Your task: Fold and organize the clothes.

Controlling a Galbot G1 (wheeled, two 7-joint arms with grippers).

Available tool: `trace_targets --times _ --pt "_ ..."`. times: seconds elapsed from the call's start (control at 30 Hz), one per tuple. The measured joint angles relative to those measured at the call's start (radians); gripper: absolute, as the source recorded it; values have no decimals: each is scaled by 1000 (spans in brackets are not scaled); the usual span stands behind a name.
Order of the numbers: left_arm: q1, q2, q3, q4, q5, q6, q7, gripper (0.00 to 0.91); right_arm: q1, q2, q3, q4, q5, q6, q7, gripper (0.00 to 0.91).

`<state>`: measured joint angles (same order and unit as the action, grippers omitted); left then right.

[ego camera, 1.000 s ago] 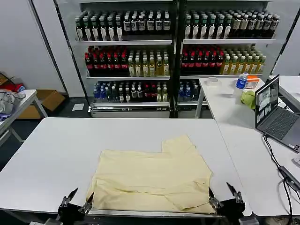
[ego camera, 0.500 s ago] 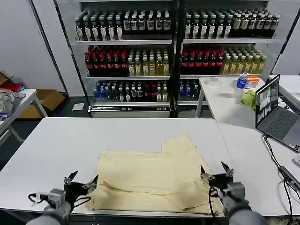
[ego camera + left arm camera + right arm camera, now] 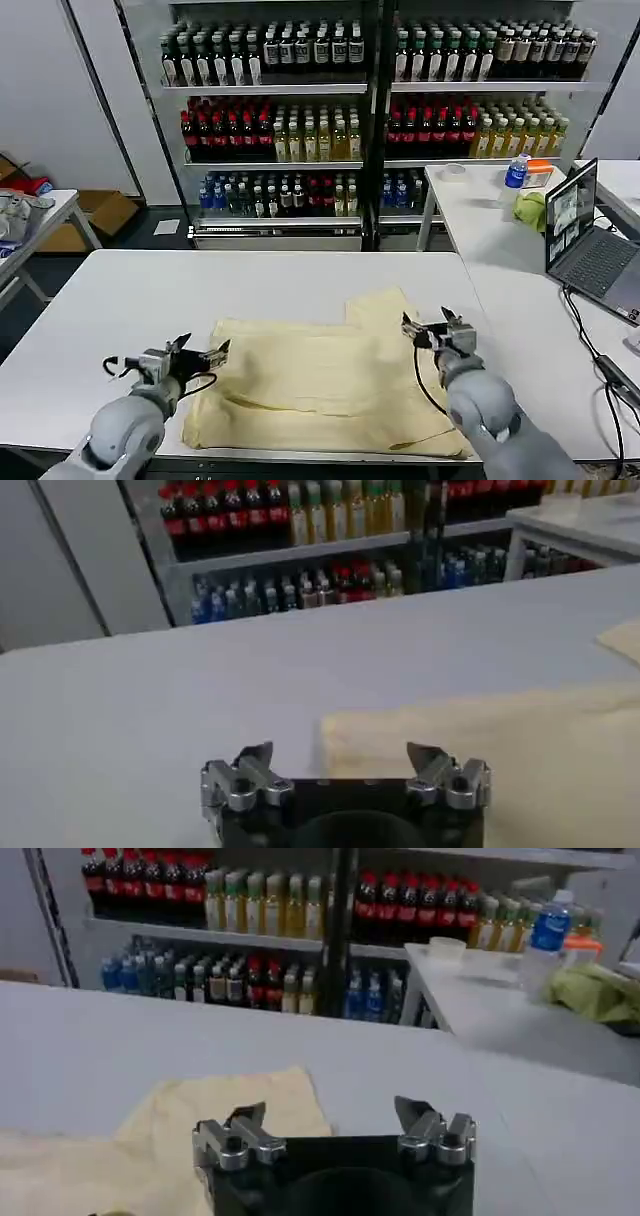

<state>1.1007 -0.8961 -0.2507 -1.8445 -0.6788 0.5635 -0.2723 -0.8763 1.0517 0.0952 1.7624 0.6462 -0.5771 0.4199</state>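
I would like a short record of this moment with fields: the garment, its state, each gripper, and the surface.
garment: pale yellow T-shirt
state: lying flat but wrinkled on the table, one sleeve pointing toward the far side, partly folded
left gripper: open, empty, at the shirt's left edge
right gripper: open, empty, above the shirt's right side near the sleeve
surface: white table
background: shelves of bottles, laptop on a side table

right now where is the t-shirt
In the head view the T-shirt lies flat on the near white table, between the left gripper and right gripper.
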Motion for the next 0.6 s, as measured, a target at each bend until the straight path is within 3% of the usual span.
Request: trace_targets --times 0.6 --pt "-214 -14 125 205 -67 10 -7 907 161 76 -91 -232 69 -3 15 907"
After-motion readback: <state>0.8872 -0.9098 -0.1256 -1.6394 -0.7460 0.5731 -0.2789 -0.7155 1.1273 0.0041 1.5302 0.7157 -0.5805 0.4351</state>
